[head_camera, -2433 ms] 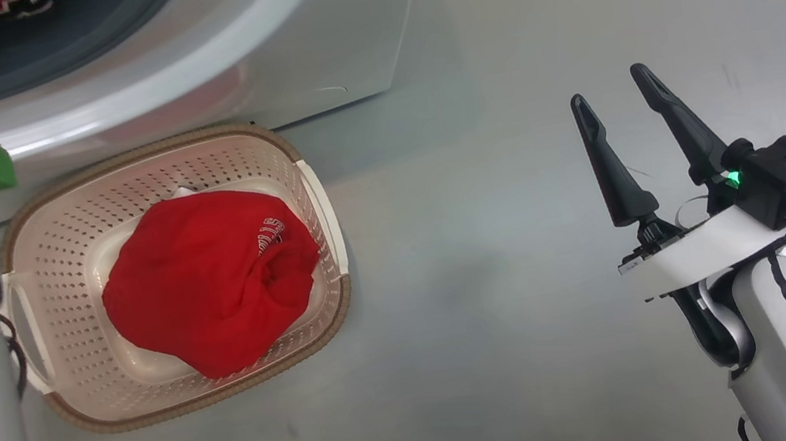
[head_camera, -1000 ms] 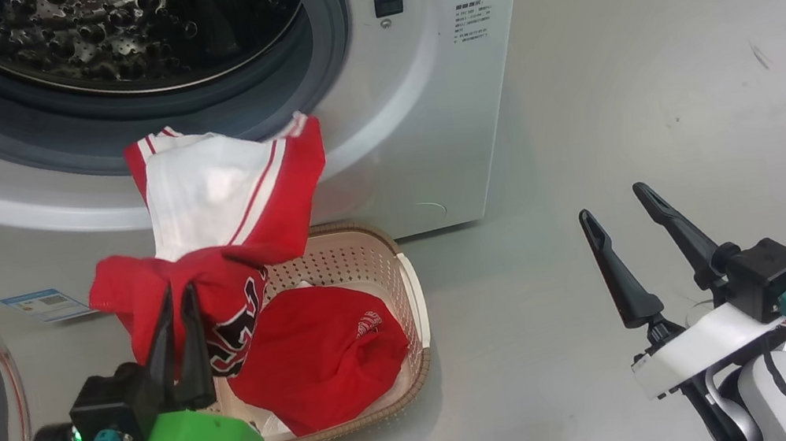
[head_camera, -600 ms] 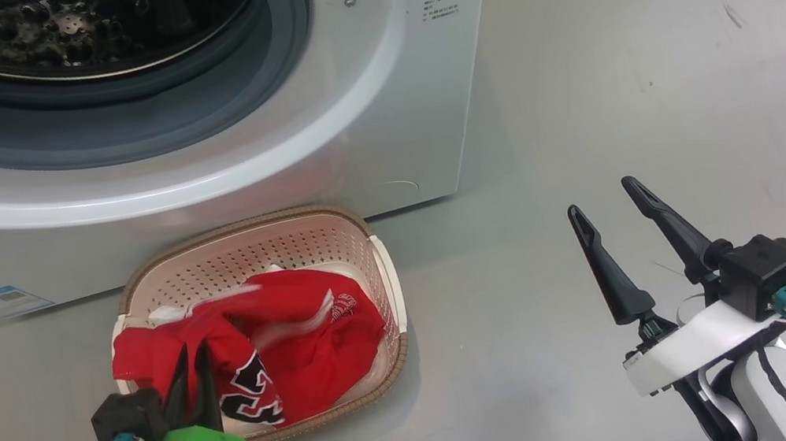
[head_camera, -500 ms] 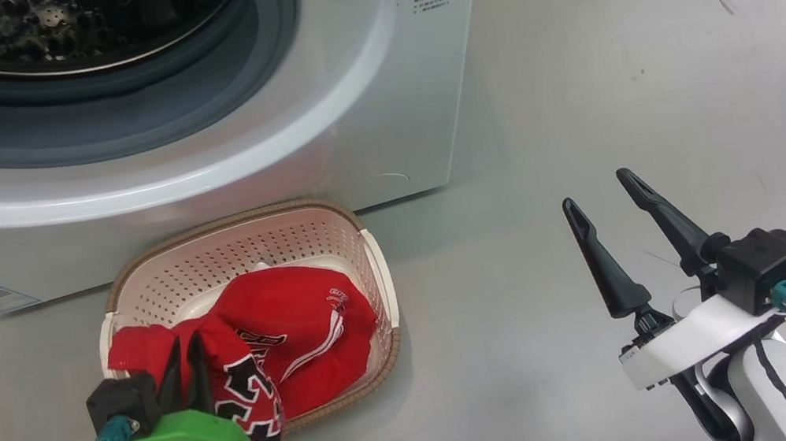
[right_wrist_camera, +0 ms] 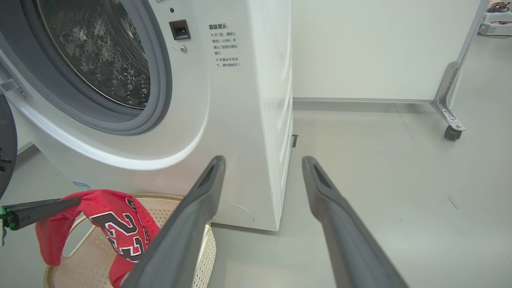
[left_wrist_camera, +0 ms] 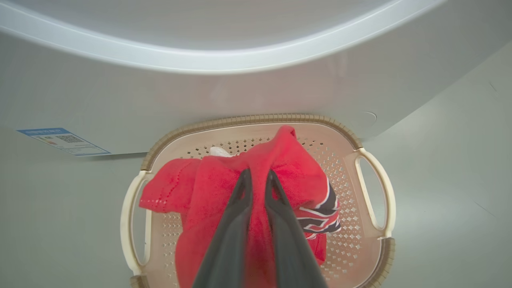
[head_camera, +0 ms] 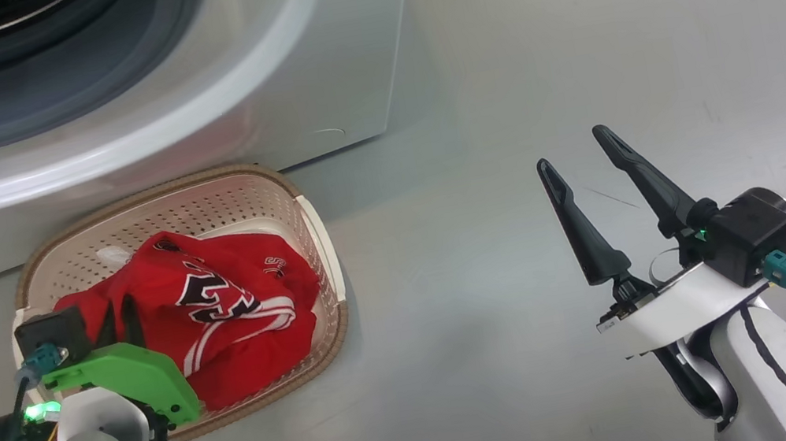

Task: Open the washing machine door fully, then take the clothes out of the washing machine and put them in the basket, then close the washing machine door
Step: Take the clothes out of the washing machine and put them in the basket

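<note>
Over the basket (head_camera: pixel 223 209), which sits on the floor close against the foot of the washing machine (head_camera: pixel 304 68), the left gripper (left_wrist_camera: pixel 258 178) is clamped shut on a fold of the red jersey (head_camera: pixel 214 298) with the navy-and-white print. Most of that jersey drapes down inside the basket, on top of another red garment (head_camera: pixel 297 288) with white lettering. The right wrist view shows the pinched fold held up just above the rim. The right gripper (head_camera: pixel 570 149) hangs well apart to the robot's right over bare floor, its 2 fingers spread wide and holding nothing. The washing machine door (right_wrist_camera: pixel 6 140) stands swung open at the left edge of the right wrist view. The stretch of steel drum (right_wrist_camera: pixel 100 60) seen there looks bare, though its lower part is hidden. By my reading, the step in hand is the tail end of unloading: putting the clothes (head_camera: pixel 245 341) in the basket. The next move calls for the left gripper to part its fingers so the fold drops inside the rim. It should then lift straight away without snagging the cloth or dragging a sleeve over the edge. A look at the drum's hidden floor seems wise before the door is swung closed.
</note>
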### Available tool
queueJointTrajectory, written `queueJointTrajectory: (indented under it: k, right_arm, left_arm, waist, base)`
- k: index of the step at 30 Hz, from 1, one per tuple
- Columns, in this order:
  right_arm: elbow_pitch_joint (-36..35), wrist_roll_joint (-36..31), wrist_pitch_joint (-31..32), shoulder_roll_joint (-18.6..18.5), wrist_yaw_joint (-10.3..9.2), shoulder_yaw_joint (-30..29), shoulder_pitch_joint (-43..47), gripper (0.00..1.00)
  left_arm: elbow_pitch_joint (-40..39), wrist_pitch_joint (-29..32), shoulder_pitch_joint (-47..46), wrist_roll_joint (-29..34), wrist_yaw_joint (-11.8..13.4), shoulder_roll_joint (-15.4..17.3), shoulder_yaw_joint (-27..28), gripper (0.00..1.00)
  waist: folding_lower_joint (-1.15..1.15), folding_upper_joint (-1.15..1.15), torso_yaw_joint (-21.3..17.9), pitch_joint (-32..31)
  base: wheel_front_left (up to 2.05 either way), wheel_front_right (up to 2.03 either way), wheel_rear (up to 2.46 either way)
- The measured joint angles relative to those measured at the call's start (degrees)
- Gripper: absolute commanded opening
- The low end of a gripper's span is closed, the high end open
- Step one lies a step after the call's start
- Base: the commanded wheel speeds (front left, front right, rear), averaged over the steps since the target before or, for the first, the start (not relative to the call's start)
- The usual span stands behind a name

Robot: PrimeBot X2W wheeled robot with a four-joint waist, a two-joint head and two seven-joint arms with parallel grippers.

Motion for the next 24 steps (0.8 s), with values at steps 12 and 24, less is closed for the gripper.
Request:
queueJointTrajectory:
  k: [12,24]
  right_arm:
    - [-0.05,0.51,0.00,0.24,0.00,-0.23,-2.30,1.00]
    - [0.90,0.51,0.00,0.27,0.00,-1.72,-2.36,1.00]
  left_arm:
    - [10.27,2.64,-5.87,-0.87,-0.07,-0.09,0.42,1.00]
    - [15.38,-2.05,-8.49,-0.96,-1.18,-0.44,0.64,1.00]
  waist:
    - [0.00,0.00,-3.57,5.09]
    - [0.00,0.00,-2.49,4.29]
  base:
    - [0.00,0.00,0.00]
    - [0.00,0.00,0.00]
